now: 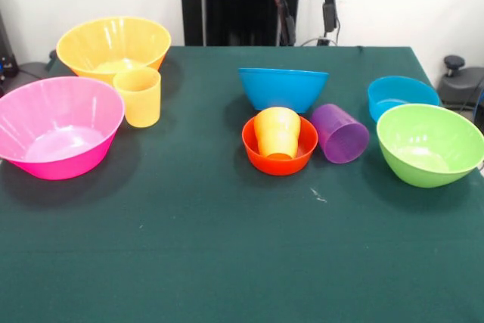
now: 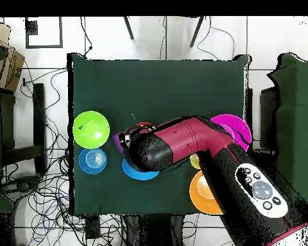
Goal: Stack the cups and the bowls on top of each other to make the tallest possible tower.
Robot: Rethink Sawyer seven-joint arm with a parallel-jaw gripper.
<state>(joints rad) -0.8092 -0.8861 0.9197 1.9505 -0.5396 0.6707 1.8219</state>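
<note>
The tower stands mid-table: the small red-orange bowl [image 1: 280, 155] with the orange cup [image 1: 277, 131] upside down in it. The purple cup [image 1: 340, 134] lies on its side just right of it. The medium blue bowl [image 1: 283, 88] is behind them. The yellow-orange cup [image 1: 138, 96] stands upright between the big yellow bowl [image 1: 113, 45] and the big pink bowl [image 1: 57, 126]. The lime green bowl [image 1: 429, 144] and the small blue bowl [image 1: 403, 94] are at the right. My gripper [image 1: 308, 14] hangs open and empty at the top edge, behind the medium blue bowl. The wide purple bowl is out of view.
In the overhead view my red arm [image 2: 182, 144] covers the middle of the table and hides the tower. The lime green bowl [image 2: 91, 128] and small blue bowl [image 2: 92, 161] show left of it. The dark green table [image 1: 227, 247] has open cloth along its near side.
</note>
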